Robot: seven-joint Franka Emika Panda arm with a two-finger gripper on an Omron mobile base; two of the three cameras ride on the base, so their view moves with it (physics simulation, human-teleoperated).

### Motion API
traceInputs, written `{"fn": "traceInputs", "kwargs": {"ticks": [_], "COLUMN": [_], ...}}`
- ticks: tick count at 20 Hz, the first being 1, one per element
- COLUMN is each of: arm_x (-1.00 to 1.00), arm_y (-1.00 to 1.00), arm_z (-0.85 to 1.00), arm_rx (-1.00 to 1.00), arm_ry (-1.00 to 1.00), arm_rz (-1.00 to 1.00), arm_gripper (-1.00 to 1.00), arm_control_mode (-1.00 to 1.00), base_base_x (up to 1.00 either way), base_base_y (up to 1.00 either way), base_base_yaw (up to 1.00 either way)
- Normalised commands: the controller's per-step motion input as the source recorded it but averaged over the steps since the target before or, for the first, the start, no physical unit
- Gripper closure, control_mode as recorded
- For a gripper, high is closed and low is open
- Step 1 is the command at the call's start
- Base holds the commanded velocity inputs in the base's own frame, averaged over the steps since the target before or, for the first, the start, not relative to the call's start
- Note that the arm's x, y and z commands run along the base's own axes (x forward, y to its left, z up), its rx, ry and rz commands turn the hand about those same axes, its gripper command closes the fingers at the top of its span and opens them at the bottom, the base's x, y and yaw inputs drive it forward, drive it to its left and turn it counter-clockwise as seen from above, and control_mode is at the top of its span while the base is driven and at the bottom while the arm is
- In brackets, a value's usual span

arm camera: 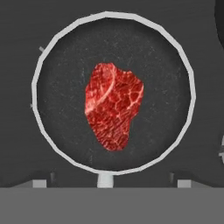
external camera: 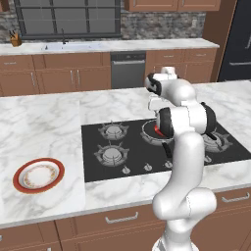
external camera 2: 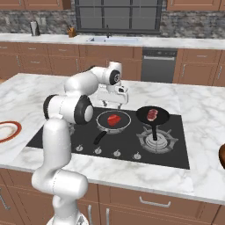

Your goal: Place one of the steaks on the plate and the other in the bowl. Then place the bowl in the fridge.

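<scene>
**Pincer poised over the near steak**

Over the middle burner of the cooktop, the pincer hangs with its jaws spread wide and nothing between them. Directly below it, seen straight down in the hand view, the first steak lies near the middle of a grey-rimmed pan. Its long axis runs top to bottom in that view, slightly slanted, with the narrower end toward the fingertips, so the jaws would likely close across its short width. Bare pan floor rings the meat on all sides, leaving room for the fingers to come down, though the raised rim limits any sideways sweep.

A second steak sits in a darker pan just to the right, well apart from the pincer. Far off to the left on the marble counter rests the plate, with open surface between. A brown curve at the right edge may be the bowl.
</scene>
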Motion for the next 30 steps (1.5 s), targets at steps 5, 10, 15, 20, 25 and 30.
{"fn": "traceInputs", "kwargs": {"ticks": [5, 10, 15, 20, 25, 30], "arm_x": [0.22, -0.16, -0.08, -0.1, -0.14, 0.0], "arm_y": [-0.04, 0.0, 0.0, 0.02, 0.0, 0.0], "arm_z": [-0.3, -0.22, -0.23, -0.35, -0.28, -0.16], "arm_rx": [0.0, 0.0, 0.0, 0.0, 0.0, 0.0], "arm_ry": [0.0, 0.0, 0.03, 0.06, 0.01, 0.0], "arm_rz": [0.02, 0.02, 0.0, 0.0, 0.01, 0.02], "arm_gripper": [-1.0, -1.0, -1.0, -1.0, -1.0, -1.0], "arm_control_mode": [-1.0, -1.0, -1.0, -1.0, -1.0, -1.0], "base_base_x": [0.0, 0.0, 0.0, 0.0, 0.0, 0.0], "base_base_y": [0.0, 0.0, 0.0, 0.0, 0.0, 0.0], "base_base_yaw": [0.0, 0.0, 0.0, 0.0, 0.0, 0.0]}}
